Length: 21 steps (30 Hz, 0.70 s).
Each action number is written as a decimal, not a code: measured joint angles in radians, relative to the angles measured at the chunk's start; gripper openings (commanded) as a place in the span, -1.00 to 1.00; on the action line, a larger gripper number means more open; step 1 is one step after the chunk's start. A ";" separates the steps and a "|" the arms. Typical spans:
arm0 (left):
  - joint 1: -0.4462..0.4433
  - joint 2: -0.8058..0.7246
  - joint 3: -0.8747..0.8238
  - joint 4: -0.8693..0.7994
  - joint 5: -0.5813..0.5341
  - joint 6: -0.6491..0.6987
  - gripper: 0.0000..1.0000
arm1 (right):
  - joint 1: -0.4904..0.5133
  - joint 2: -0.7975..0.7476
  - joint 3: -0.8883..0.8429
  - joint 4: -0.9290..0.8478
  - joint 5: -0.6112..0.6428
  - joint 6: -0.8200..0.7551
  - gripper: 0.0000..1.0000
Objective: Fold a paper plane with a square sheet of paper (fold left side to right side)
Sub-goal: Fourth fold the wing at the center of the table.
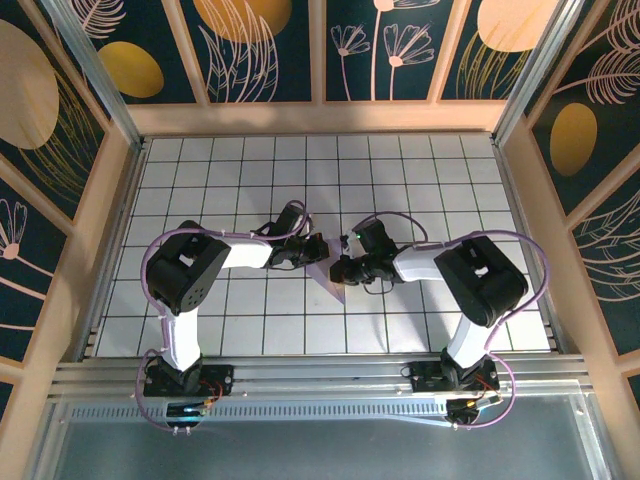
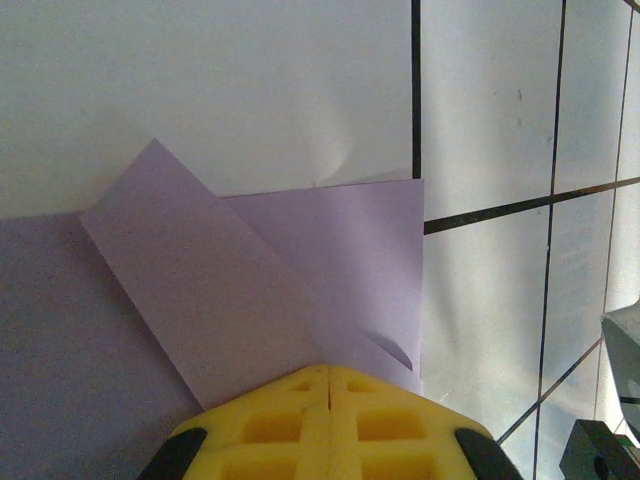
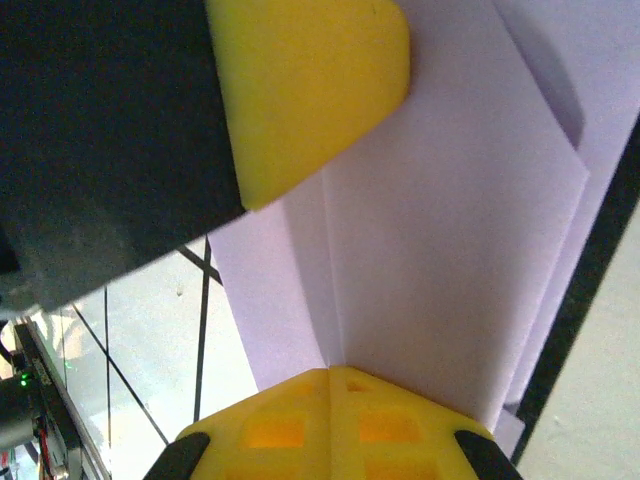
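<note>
Yellow-tipped left hand [image 2: 328,378] and right hand [image 3: 328,375] are both pressed together, tips parked on the partly folded purple paper [image 2: 250,300] from opposite sides of it, and that paper sits around the middle of the counter [image 1: 200,170].

- This is a robotics lab test cell: the left arm [image 1: 185,270] and right arm [image 1: 480,275] are bolted side by side to an aluminium rail [image 1: 320,375] at 6 o'clock.
- The desk [image 1: 420,170] is a white board ruled in a black grid.
- Wood-framed wall panels [image 1: 270,45], printed with gold and pink plants on dark blue, enclose it at 9, 12 and 3 o'clock.
- Lavender cables [image 1: 147,262] loop along both arms.
</note>
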State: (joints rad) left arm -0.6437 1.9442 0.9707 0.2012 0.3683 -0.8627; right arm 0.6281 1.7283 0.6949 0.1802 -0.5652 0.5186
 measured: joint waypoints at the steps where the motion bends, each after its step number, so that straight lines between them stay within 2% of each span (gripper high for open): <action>1: 0.000 0.000 0.000 0.000 0.000 -0.003 -1.00 | 0.000 -0.007 -0.008 0.000 0.000 -0.001 -1.00; 21: 0.000 0.000 0.009 -0.021 -0.003 -0.006 -1.00 | 0.021 -0.095 -0.091 -0.039 0.000 -0.017 -1.00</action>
State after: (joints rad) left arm -0.6441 1.9442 0.9794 0.1806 0.3653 -0.8692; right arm 0.6495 1.6333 0.6037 0.1417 -0.5652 0.5014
